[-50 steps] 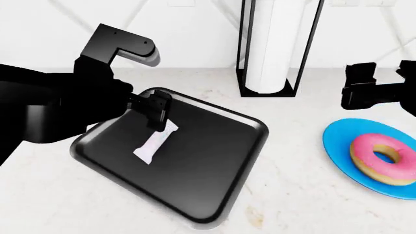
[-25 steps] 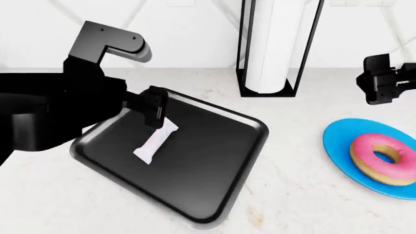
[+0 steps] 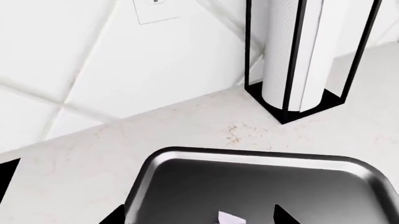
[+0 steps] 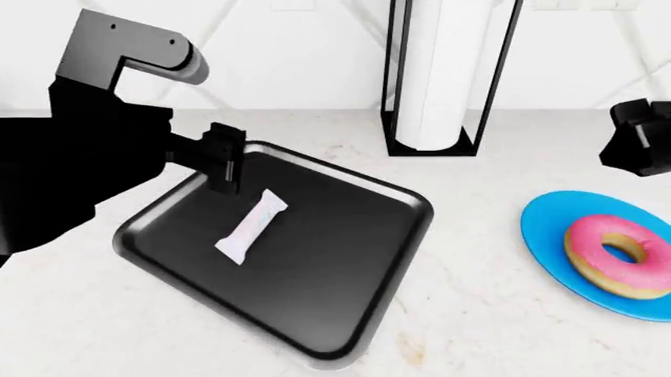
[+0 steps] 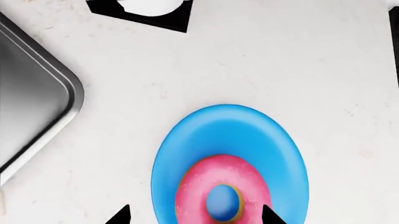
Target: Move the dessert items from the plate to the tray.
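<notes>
White tiled wall runs behind a pale, speckled stone surface (image 4: 493,314), where a black wire holder with a roll of paper towel (image 4: 445,75) stands upright at the back. Toward the robot's left lies the glossy black tray (image 4: 346,259), set at an angle, and the small white wrapped bar (image 4: 251,225) rests flat on its floor, touching no gripper. The left gripper (image 4: 223,167) hangs above the tray's far left corner, just beside the bar's upper end but apart from it; its fingertips show spread at the edge of the left wrist view, with a sliver of the bar (image 3: 229,218) between and below them, and nothing pinched. To the robot's right, well apart from the tray, a blue plate (image 4: 545,236) carries the pink-iced ring donut (image 4: 618,255), which sits toward the plate's near right side. The right gripper (image 4: 639,145) hovers above the surface beyond the plate; in the right wrist view its two dark fingertips (image 5: 120,217) stand spread wide on either side of the donut (image 5: 221,191), holding nothing.
</notes>
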Tool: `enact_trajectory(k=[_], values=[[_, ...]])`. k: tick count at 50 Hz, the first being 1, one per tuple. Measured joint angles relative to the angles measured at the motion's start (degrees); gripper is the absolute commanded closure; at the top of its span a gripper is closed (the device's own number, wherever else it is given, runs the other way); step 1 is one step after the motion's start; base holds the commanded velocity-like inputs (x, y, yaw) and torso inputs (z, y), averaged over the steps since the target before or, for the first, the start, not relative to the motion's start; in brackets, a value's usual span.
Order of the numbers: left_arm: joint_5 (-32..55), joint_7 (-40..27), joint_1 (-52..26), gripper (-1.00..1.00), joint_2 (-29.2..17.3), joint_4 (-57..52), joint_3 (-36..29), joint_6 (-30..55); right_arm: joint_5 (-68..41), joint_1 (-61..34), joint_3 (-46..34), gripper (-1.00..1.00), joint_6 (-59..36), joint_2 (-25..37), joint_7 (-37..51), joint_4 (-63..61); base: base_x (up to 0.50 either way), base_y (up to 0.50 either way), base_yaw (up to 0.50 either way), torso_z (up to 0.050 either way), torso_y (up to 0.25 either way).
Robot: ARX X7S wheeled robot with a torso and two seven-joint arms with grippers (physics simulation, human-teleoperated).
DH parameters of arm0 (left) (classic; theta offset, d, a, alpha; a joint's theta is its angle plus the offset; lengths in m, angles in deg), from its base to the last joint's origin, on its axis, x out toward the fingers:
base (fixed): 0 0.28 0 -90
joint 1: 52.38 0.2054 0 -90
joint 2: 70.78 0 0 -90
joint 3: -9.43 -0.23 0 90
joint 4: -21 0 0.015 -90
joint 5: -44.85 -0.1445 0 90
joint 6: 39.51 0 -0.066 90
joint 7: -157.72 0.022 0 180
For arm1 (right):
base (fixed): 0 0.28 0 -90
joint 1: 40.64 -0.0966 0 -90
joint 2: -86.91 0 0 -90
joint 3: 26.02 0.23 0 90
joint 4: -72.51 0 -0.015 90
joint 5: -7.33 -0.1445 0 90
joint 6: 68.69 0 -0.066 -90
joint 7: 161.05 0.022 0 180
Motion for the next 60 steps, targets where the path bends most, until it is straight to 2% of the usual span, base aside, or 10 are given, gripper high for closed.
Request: enact_trajectory(k=[14, 31, 60], values=[[-0.36, -2.16, -3.00, -1.00, -6.75, -3.87, 1.43, 1.59, -5.30, -0.95, -5.37, -1.00, 0.58, 0.95, 0.84, 1.10, 0.00, 0.00, 0.00, 0.000, 0.000], [-1.54, -4.03, -2.36, -1.00, -14.48, -9.02, 2.30, 0.24, -10.15, 3.74, -7.15, -1.00, 5.36, 1.67, 3.46, 1.26, 0.00, 0.00, 0.00, 0.000, 0.000], [-2.46, -4.08, -0.78, -1.00, -17.84, -10.74, 3.92, -1.06, -14.79, 11.07, -7.13, -1.00, 10.50, 3.23, 7.70, 1.36, 0.00, 0.00, 0.00, 0.000, 0.000]])
